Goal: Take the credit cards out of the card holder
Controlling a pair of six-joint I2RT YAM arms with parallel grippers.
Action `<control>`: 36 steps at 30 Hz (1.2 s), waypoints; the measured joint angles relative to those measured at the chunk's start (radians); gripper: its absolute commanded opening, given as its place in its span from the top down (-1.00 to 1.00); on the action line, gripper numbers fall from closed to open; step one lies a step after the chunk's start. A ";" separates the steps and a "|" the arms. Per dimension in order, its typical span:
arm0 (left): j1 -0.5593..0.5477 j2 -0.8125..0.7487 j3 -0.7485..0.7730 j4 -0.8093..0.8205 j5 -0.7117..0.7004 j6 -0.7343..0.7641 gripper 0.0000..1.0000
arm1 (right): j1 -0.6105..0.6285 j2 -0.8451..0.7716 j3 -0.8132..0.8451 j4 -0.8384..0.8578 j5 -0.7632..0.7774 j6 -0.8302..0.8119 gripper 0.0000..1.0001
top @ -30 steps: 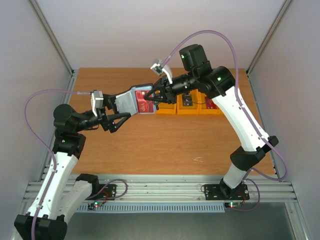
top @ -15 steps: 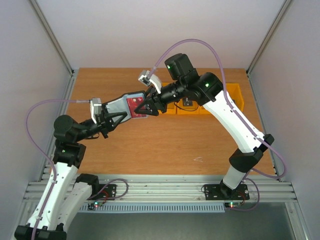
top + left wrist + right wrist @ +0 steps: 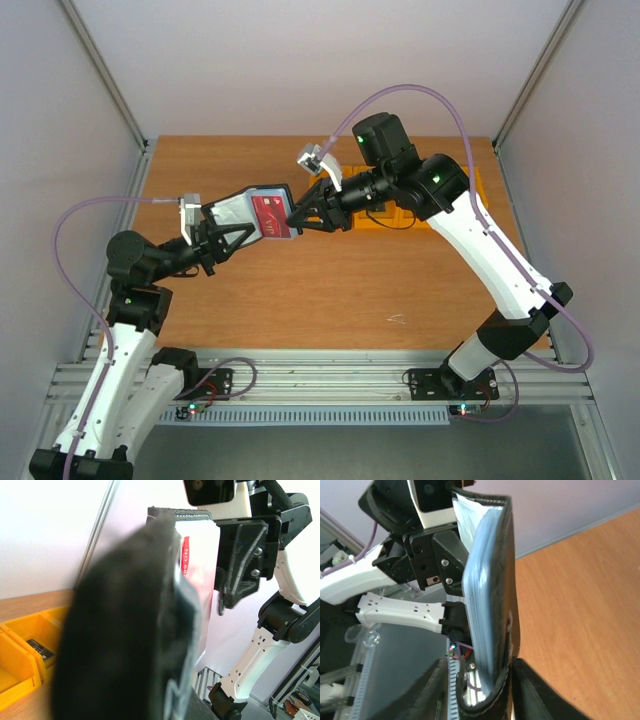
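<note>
- Position: I see the card holder [image 3: 232,208] held open in the air above the counter [image 3: 330,290], between the two arms and touching neither the counter nor the yellow bins [image 3: 20,645] at the back.
- Left hand [image 3: 232,232]: pressed together on the holder's left part and carrying it.
- Right hand [image 3: 298,214]: its fingers [image 3: 535,690] straddle the holder's opposite edge. The black cover lies against one finger, and a small gap shows at the other. I cannot tell whether it is pinching yet.
- Contents: a red credit card [image 3: 270,215] with white lettering lies against the grey-blue inner face, partly exposed. I cannot make out any other cards.
- Handling, as I judge it: the holder is light and soft, so it will flex and fold if pulled unevenly. The card is thin, stiff and smooth, so it is likely to slip from a shallow pinch.
- Where to hold: I would take the card's exposed edge flat between the fingertips and draw it along the pocket's line, with the left hand bracing the holder.
</note>
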 measured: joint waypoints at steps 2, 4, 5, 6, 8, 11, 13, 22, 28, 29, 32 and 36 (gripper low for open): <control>0.000 0.008 0.003 -0.003 0.005 0.000 1.00 | -0.007 0.007 0.000 0.005 -0.018 0.003 0.52; 0.000 0.021 0.017 -0.015 0.010 0.000 0.99 | -0.012 0.018 0.002 0.016 -0.025 0.013 0.39; 0.000 0.029 0.029 -0.019 0.010 0.000 1.00 | -0.012 0.023 0.002 0.024 -0.026 0.020 0.33; 0.000 0.038 0.040 -0.023 0.011 0.000 0.99 | -0.011 0.029 0.002 0.031 -0.027 0.030 0.32; 0.000 0.061 0.071 -0.034 0.014 0.000 0.99 | -0.011 0.039 0.002 0.046 -0.026 0.047 0.34; -0.002 0.076 0.103 -0.050 0.022 0.002 0.99 | -0.011 0.042 -0.013 0.087 -0.022 0.077 0.57; -0.002 0.076 0.113 -0.063 0.027 0.005 0.99 | -0.012 0.039 -0.039 0.131 -0.022 0.103 0.63; -0.003 0.078 0.114 -0.105 0.004 0.010 0.64 | -0.011 0.013 -0.105 0.204 -0.006 0.163 0.97; -0.007 0.076 0.141 -0.250 -0.213 0.055 -0.10 | -0.028 0.011 -0.105 0.196 0.014 0.175 0.98; -0.007 0.077 0.152 -0.298 -0.287 0.068 -0.10 | -0.033 0.011 -0.105 0.192 0.026 0.177 0.98; 0.010 0.085 0.180 -0.420 -0.499 0.098 -0.10 | -0.052 0.011 -0.105 0.150 0.079 0.189 0.98; 0.052 0.127 0.206 -0.563 -0.775 0.147 -0.10 | -0.076 0.023 -0.066 0.032 0.247 0.218 0.97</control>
